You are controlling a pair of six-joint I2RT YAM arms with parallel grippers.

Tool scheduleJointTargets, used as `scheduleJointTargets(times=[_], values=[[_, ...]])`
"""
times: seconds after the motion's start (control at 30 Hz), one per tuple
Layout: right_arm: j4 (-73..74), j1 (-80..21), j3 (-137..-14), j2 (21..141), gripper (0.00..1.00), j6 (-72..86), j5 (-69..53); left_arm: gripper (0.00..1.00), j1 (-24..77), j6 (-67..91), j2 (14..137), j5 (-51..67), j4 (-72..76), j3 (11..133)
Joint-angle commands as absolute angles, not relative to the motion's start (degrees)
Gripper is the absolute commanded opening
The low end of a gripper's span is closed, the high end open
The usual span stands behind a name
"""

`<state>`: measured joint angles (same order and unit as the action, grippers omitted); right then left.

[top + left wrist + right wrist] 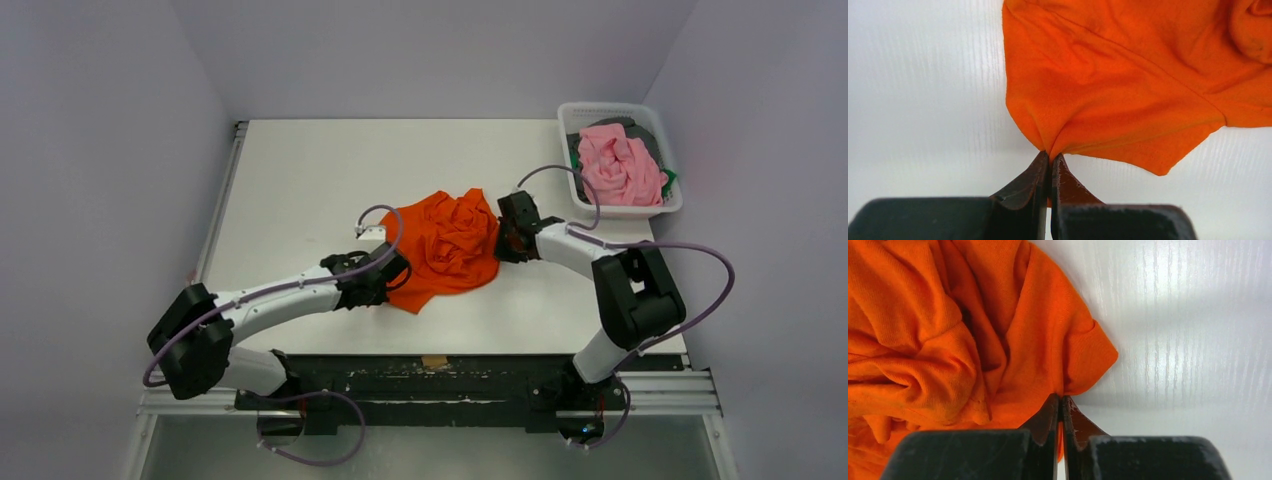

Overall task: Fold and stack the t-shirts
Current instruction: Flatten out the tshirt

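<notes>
- You are looking at a bright orange cloth t-shirt (pixel 450 245) that is lying crumpled in a loose heap at the centre of the top view. It is resting on the white table (pixel 300 170) between your two arms.
- Your left claw (pixel 1050 159) is showing at the lower centre of the left wrist view. Its two dark fingers are pressing together, pinching a small gather of the orange hem between their tips.
- From that pinch the cloth is fanning out toward the upper right of the frame, and bare table is showing on the left.
- In the top view this claw is sitting at the lower left edge of the heap.
- Your right claw (pixel 1062 401) is showing at the lower centre of the right wrist view. It is likewise closed, gripping a fold at the edge of the same shirt.
- There the deeply wrinkled orange cloth is filling the left half of the frame, and bare table is showing on the right.
- In the top view the right claw is sitting at the heap's right edge.
- A white plastic mesh basket (pixel 600 106) is standing at the upper right of the top view, apart from the orange shirt.
- A light pink cloth t-shirt (pixel 620 165) is lying bunched inside the basket on top of darker cloth (pixel 576 150), and a bit of green is peeking out at the basket's right side.
</notes>
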<state>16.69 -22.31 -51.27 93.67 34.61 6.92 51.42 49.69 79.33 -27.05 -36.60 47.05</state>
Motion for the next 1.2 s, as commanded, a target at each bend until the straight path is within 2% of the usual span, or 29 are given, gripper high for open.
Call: scheduleJointTargets(times=[0.0,0.27,0.4,0.53,0.7,0.87,1.0,1.17], values=[[17.1,-23.4,-51.3,88.4,0.00,34.1,11.6,0.00,49.1,48.2,71.5,-30.4,-36.4,47.5],[14.7,-24.3,-53.4,63.2,0.00,29.0,9.1,0.00,48.1,34.7,49.9,-35.6,-31.5,56.1],[20.0,-26.7,-63.4,56.1,0.00,23.9,5.8,0.00,48.2,25.1,44.7,-32.5,-29.7,66.9],[23.8,-28.2,-75.3,53.9,0.00,20.6,3.2,0.00,48.3,17.0,44.5,-30.1,-30.9,80.1],[29.2,-28.2,-88.1,56.4,0.00,18.2,1.5,0.00,48.4,11.2,48.2,-32.4,-33.6,92.6],[35.2,-28.2,-97.0,65.9,0.00,17.4,4.5,0.00,47.8,6.8,54.2,-38.2,-32.2,96.9],[34.7,-27.0,-100.9,73.9,0.00,15.9,9.1,0.00,37.7,9.1,63.2,-36.9,-34.2,101.9],[35.1,-18.8,-112.4,86.5,0.00,16.7,0.8,0.00,27.6,7.6,79.3,-32.4,-38.1,116.7]])
